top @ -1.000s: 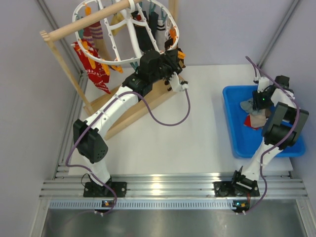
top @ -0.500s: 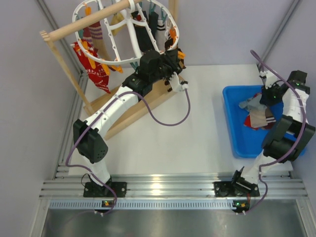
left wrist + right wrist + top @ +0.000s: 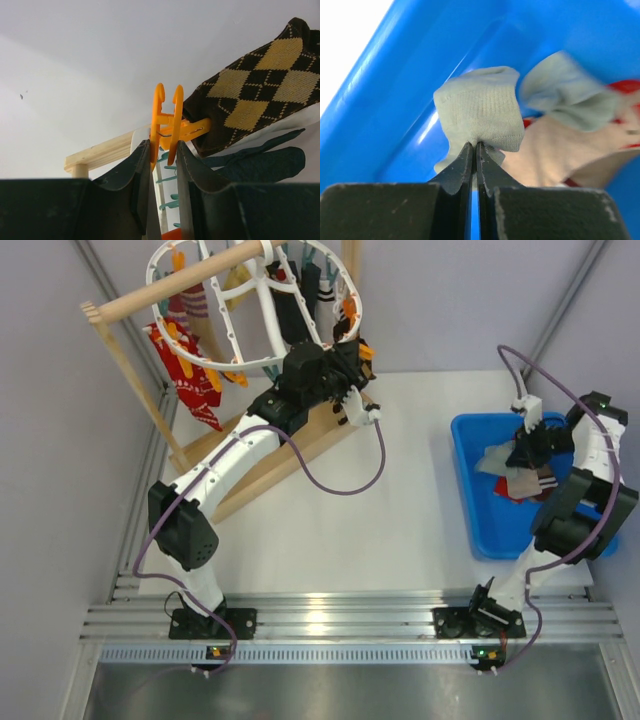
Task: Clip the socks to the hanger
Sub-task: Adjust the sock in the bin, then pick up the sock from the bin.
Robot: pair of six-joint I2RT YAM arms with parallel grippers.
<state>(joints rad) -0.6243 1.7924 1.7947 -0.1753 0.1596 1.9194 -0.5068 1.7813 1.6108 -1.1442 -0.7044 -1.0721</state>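
L end effector [image 3: 164,150] clamped on orange clip [image 3: 167,117] of hanger [image 3: 268,300], beside argyle sock [image 3: 255,90]. R end effector [image 3: 473,147] pinched together on grey sock [image 3: 480,115] in blue bin [image 3: 380,100], possibly lifted; view too close.

The white oval hanger [image 3: 265,305] hangs high at the back left, its ring tilted, inner spokes showing. Several socks dangle from it: a red patterned sock [image 3: 190,385] lowest on the left, a striped sock [image 3: 190,302] above it, and a black sock [image 3: 293,315] near the middle. An argyle sock [image 3: 255,87], brown with tan diamonds, is pinched in an orange clip [image 3: 167,125]. Loose socks lie heaped in the blue bin [image 3: 483,525], a grey sock [image 3: 480,112] bunched up on top
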